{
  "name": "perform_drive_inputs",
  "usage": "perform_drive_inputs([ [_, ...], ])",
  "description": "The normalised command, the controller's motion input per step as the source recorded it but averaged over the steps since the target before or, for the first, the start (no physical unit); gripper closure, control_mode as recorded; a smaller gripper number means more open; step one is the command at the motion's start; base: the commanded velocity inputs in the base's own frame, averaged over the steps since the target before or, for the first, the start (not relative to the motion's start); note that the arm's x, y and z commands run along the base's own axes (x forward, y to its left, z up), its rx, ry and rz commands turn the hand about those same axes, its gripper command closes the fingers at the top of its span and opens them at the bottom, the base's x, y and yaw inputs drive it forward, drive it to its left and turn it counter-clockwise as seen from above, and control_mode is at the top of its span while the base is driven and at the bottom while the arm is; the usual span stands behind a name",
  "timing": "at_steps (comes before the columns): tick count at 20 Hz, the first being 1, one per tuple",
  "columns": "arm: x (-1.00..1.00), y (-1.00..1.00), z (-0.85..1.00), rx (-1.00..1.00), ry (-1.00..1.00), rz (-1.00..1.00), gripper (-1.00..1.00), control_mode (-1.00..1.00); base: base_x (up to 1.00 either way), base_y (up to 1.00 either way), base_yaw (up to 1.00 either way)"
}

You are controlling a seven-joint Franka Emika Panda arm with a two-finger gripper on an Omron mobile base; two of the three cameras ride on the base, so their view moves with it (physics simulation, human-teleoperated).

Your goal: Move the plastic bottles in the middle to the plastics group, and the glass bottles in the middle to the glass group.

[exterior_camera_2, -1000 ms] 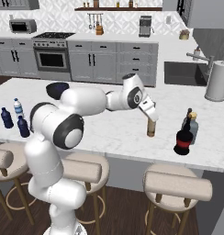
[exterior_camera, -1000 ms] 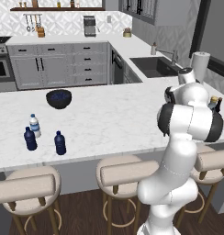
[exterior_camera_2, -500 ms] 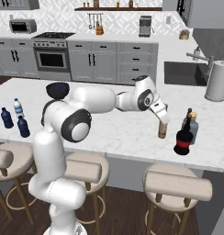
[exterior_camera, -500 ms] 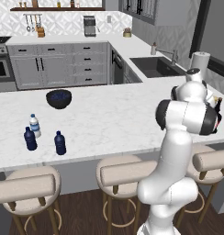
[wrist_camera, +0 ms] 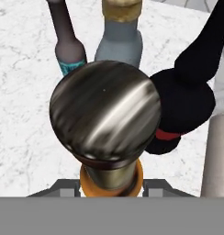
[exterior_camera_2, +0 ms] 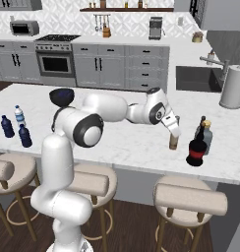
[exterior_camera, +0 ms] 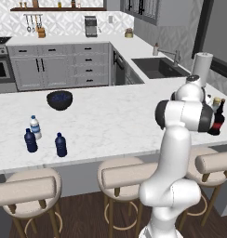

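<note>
In the left base view we see the white arm rising at the right, its upper links hiding most of the far right end of the marble island counter point(exterior_camera: 110, 116); just past it stand the squat dark bottle with the red label point(exterior_camera: 219, 118) and the tan-gold cap of the grey-blue bottle point(exterior_camera: 216, 101). Far to the left on the same counter sit the clear water bottle point(exterior_camera: 35, 127) and two navy-blue bottles, one point(exterior_camera: 30, 140) just beside the water bottle and the other point(exterior_camera: 61, 144) a little to its right, standing apart; a dark bowl point(exterior_camera: 59, 99) sits behind them. In the right base view the arm reaches across the counter point(exterior_camera_2: 117, 142) to the gripper point(exterior_camera_2: 173, 130), which sits over the top of the slim amber-brown bottle point(exterior_camera_2: 174, 142); the bottle stands upright on the counter, just left of the red-labelled dark bottle point(exterior_camera_2: 196, 151), the grey-blue bottle point(exterior_camera_2: 207, 138) and the teal bottle point(exterior_camera_2: 200, 127) behind it. At the left end we see the water bottle point(exterior_camera_2: 17, 116) and both navy bottles point(exterior_camera_2: 6, 126) point(exterior_camera_2: 24, 136). In the hand view we look straight down on the amber bottle's shiny metal cap point(wrist_camera: 105, 110), with the teal bottle's dark neck point(wrist_camera: 64, 39), the grey-blue bottle point(wrist_camera: 120, 36) and the round dark bottle point(wrist_camera: 187, 101) close around it. The fingers are closed on the amber bottle's neck.
</note>
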Motion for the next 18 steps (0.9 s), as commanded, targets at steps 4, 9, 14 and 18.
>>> perform_drive_inputs([
  [4, 0.07, -0.04, -0.32, 0.00, -0.08, -0.04, 1.00, -1.00, 0.00, 0.00, 0.00],
  [9, 0.02, -0.07, -0.15, 0.00, -0.08, -0.05, 1.00, -1.00, 0.00, 0.00, 0.00],
  [14, 0.00, -0.03, -0.03, -0.02, -0.01, -0.06, 1.00, -1.00, 0.00, 0.00, 0.00],
  [18, 0.00, 0.00, 0.00, -0.02, 0.00, -0.12, 1.00, -1.00, 0.00, 0.00, 0.00],
])
